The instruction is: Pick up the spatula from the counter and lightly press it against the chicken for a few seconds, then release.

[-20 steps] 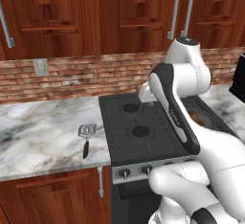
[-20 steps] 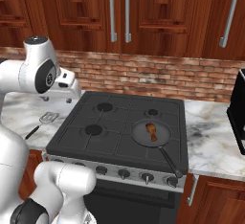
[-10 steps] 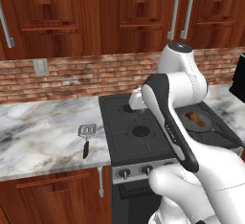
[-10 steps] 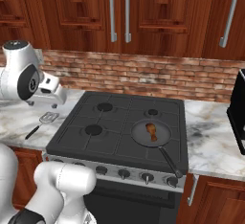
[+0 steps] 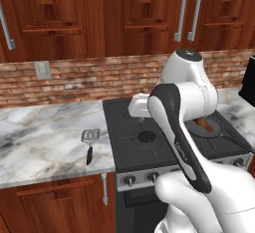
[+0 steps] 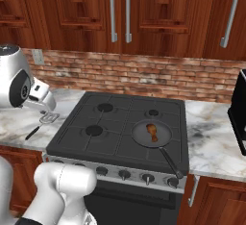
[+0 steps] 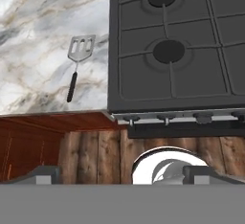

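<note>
The spatula (image 5: 90, 145) lies flat on the marble counter, just left of the stove, with its slotted metal head toward the wall and its black handle toward the front edge. It also appears as the spatula (image 6: 41, 124) and the spatula (image 7: 75, 67). A browned chicken piece (image 6: 153, 131) rests in a dark pan (image 6: 139, 135) on the stove's front right burner; the chicken (image 5: 203, 123) is partly behind my arm. My gripper (image 7: 125, 174) is open and holds nothing. It hangs high over the stove's left side, right of the spatula and well above it.
The black stove (image 6: 120, 123) has several burners, and the pan's handle (image 6: 170, 164) points toward the front edge. A black appliance (image 6: 240, 118) stands on the right counter. Marble counter (image 5: 40, 137) spreads left of the spatula. Wooden cabinets hang above.
My arm has swung left and a little lower, carrying the hand from over the stove's back toward its left edge and the spatula. The jaws stay wide. The spatula and chicken have not moved.
</note>
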